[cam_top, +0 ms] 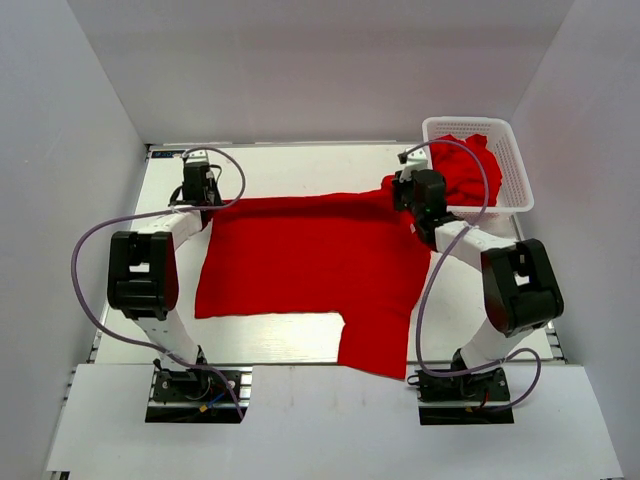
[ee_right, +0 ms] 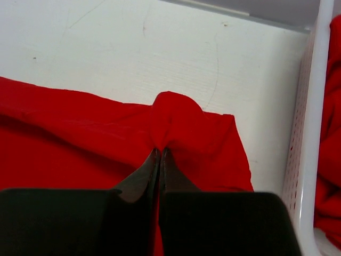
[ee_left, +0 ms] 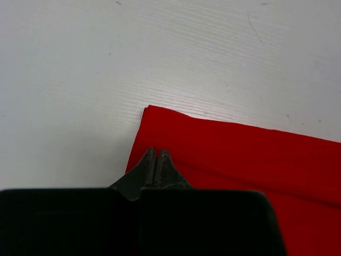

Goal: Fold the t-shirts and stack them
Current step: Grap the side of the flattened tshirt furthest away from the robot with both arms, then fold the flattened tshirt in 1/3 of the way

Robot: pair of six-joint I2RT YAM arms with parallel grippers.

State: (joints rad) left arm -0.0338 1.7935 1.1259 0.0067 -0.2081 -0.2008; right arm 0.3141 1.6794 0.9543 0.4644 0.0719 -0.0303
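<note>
One red t-shirt (cam_top: pixel 300 255) lies spread flat across the middle of the table, one sleeve hanging over the near edge. My left gripper (cam_top: pixel 200 198) is at the shirt's far left corner. In the left wrist view its jaws (ee_left: pixel 156 152) are shut, pinching the t-shirt (ee_left: pixel 240 160) just behind the flat corner. My right gripper (cam_top: pixel 405 195) is at the far right corner. Its jaws (ee_right: pixel 160 151) are shut on the t-shirt (ee_right: pixel 80 128), and a bump of cloth puckers up at the tips. More red t-shirts (cam_top: pixel 470 170) lie crumpled in the basket.
A white lattice basket (cam_top: pixel 470 122) stands at the far right corner of the table, and its wall (ee_right: pixel 306 133) is close beside my right gripper. White walls enclose the table on three sides. Bare white tabletop (ee_left: pixel 106 64) lies beyond the shirt's far edge.
</note>
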